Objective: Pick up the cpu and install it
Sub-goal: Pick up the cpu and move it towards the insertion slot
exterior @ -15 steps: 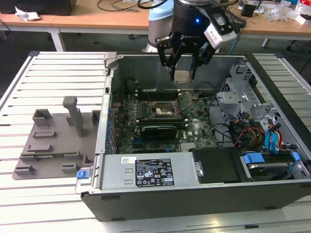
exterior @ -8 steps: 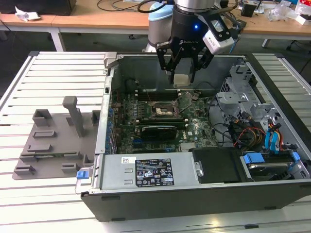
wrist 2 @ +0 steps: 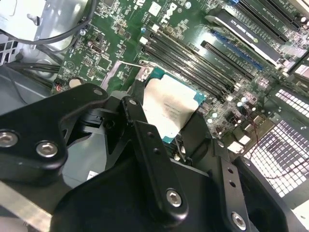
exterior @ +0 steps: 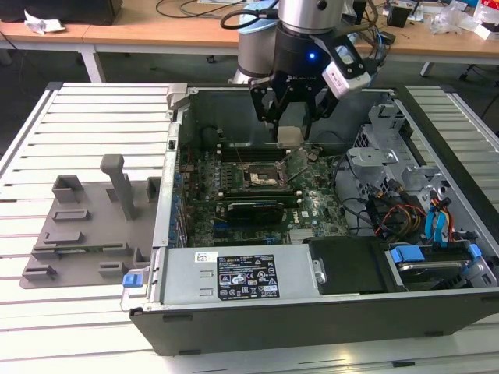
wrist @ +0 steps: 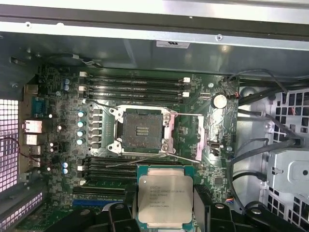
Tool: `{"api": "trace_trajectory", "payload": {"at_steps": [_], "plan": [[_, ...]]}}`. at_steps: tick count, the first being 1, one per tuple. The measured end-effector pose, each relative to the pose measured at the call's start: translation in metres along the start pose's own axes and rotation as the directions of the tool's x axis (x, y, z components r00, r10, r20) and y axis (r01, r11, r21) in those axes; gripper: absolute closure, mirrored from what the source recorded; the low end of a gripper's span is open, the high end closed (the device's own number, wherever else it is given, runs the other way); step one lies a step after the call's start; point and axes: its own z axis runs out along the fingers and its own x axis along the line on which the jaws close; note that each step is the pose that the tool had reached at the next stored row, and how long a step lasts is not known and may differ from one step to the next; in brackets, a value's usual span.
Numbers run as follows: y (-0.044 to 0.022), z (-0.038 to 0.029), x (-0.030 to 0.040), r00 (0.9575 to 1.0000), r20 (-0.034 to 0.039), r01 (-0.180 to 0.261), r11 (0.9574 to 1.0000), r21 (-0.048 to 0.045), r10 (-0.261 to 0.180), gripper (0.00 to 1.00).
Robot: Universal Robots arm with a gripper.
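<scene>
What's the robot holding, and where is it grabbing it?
It holds the cpu, the flat silver square. The jaws pinch it by two opposite side edges, leaving its top bare.

- Your work sits on a pale slatted metal table (exterior: 86, 117).
- Behind it you have a long wooden desk (exterior: 148, 33) on white legs (exterior: 93, 64).
- Black cables (exterior: 191, 8) and crumpled paper (exterior: 43, 23) lie on that desk.
- Under the desk you see dark floor (exterior: 39, 66).
</scene>
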Motion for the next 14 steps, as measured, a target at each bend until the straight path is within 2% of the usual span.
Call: {"api": "trace_trajectory", "payload": {"at_steps": [8,14], "plan": [[0.0004,0.0115,0.0001,1.0,0.0,0.0,1.0,0.0003,0.0,0.45],[0.0006,0.0174,0.0001,1.0,0.0,0.0,1.0,0.0005,0.0,0.45]]}}
